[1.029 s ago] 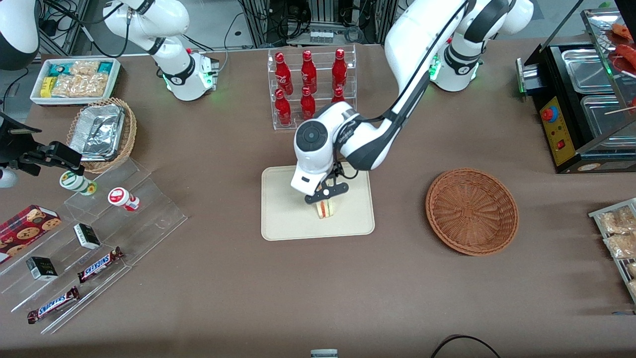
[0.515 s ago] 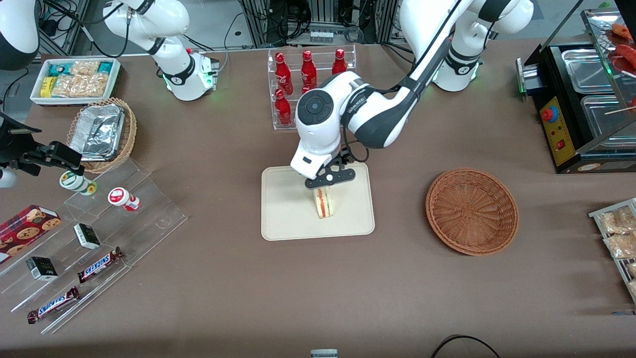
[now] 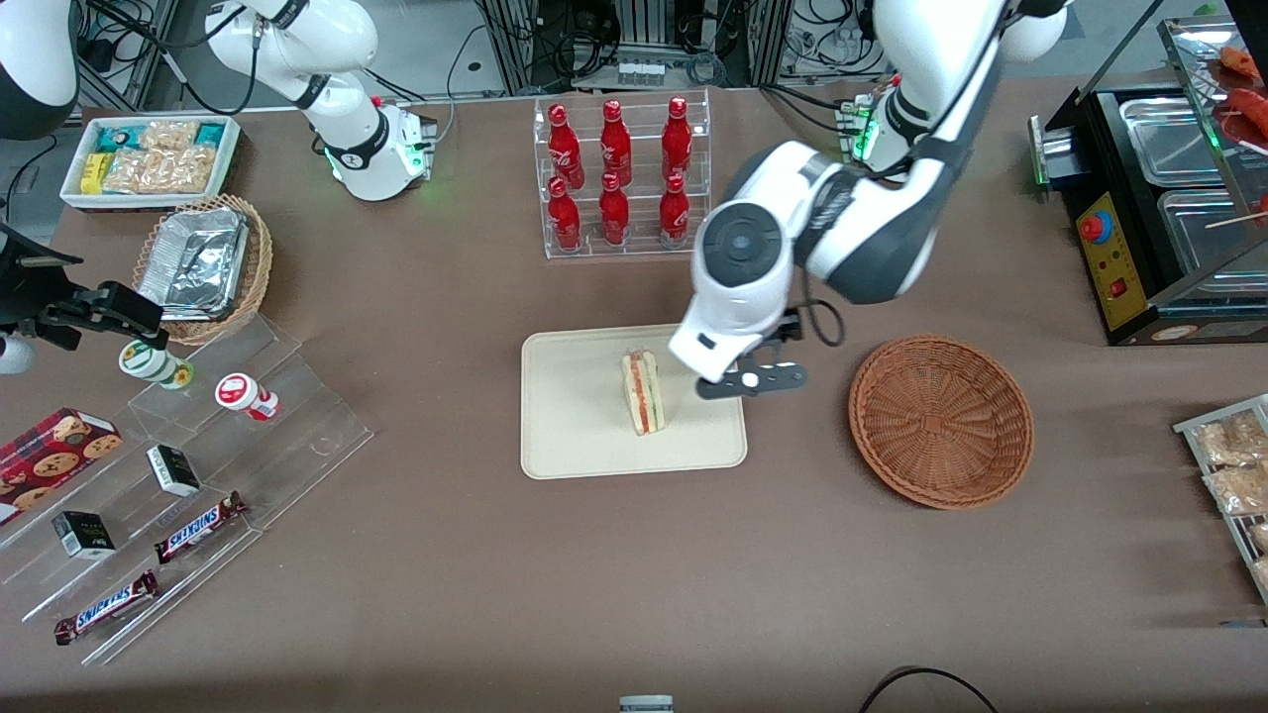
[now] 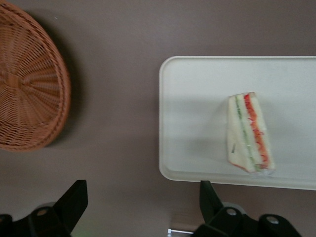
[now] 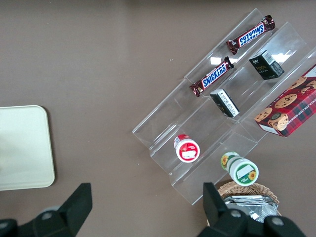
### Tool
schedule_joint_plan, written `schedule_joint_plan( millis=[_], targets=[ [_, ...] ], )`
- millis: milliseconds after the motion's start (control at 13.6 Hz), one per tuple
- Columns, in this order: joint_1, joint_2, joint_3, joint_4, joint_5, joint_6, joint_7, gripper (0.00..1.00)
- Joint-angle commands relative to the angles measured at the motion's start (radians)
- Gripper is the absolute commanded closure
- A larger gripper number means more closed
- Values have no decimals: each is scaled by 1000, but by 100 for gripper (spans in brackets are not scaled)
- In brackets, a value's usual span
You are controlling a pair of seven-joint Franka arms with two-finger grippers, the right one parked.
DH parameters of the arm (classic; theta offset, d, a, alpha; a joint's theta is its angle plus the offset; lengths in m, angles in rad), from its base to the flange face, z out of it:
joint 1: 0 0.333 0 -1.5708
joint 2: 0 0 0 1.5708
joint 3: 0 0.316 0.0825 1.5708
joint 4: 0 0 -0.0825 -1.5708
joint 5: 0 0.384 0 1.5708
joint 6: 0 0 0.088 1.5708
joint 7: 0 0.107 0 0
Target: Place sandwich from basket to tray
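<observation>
Sandwich wedge of pale bread with red and green filling lay on your cream rectangular tray, long axis toward the camera. Your gripper hovered empty, fingers wide, between it and the reddish-brown wicker basket.

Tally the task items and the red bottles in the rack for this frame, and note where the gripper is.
Sandwich: 1, on the tray
Tray: 1
Basket: 1, nothing in it
Red bottles: 6, in the rack
Total: 9
Gripper: open, between sandwich and basket, over the tray's edge, holding nothing.
</observation>
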Motion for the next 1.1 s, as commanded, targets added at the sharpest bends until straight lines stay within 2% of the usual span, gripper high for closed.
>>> schedule_joint_plan(
  millis=[0, 441, 1029],
  targets=[
    [78, -131, -6, -143, -5, 0, 145, 0],
    [259, -313, -7, -309, -23, -18, 449, 0],
    [465, -453, -16, -304, -62, -228, 728, 0]
  ],
)
